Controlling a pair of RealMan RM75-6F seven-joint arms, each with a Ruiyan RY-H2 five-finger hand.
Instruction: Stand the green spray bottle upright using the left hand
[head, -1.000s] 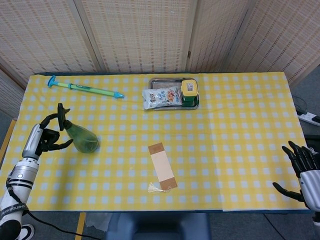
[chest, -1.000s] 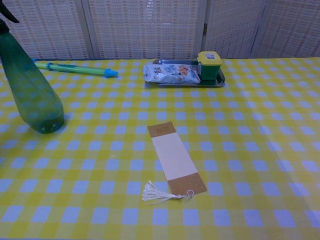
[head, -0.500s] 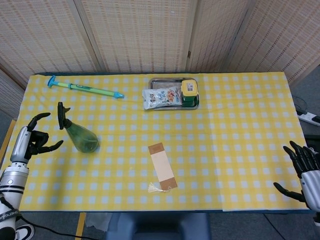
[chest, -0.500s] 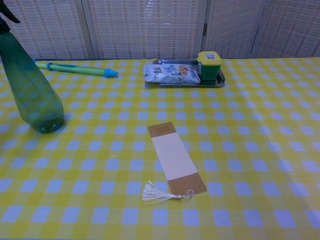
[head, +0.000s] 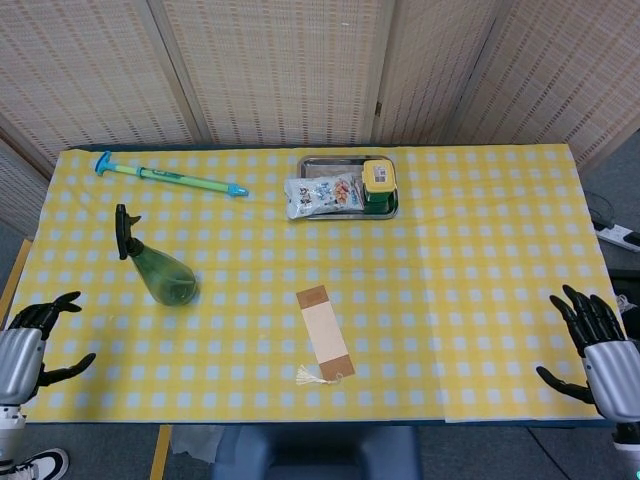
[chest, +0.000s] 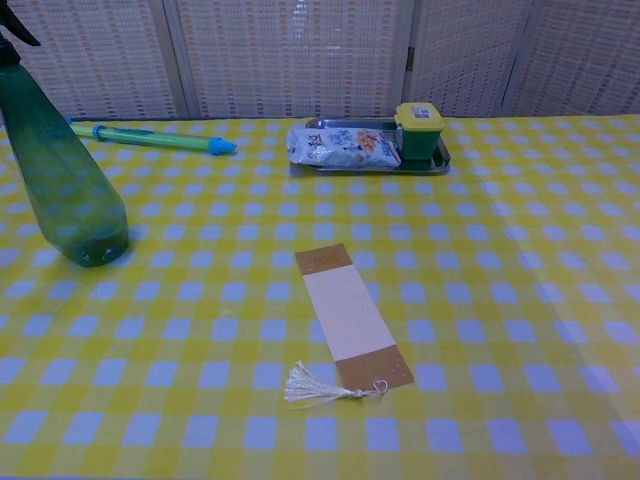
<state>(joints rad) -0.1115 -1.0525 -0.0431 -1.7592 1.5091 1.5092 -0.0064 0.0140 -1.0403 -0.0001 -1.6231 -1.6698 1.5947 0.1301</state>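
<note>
Checked tablecloth (head: 480, 260), upright green spray bottle (chest: 60, 170); empty spread-fingered left hand (head: 25, 345) and right hand (head: 600, 345) only overhead.

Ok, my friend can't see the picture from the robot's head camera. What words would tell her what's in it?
A green spray bottle stands upright on a yellow checked table, with the robot's left hand open and apart from it at the near left edge. The right hand is open at the near right corner. A bookmark lies between the hands; a toy syringe and a tray of snacks lie beyond.
</note>
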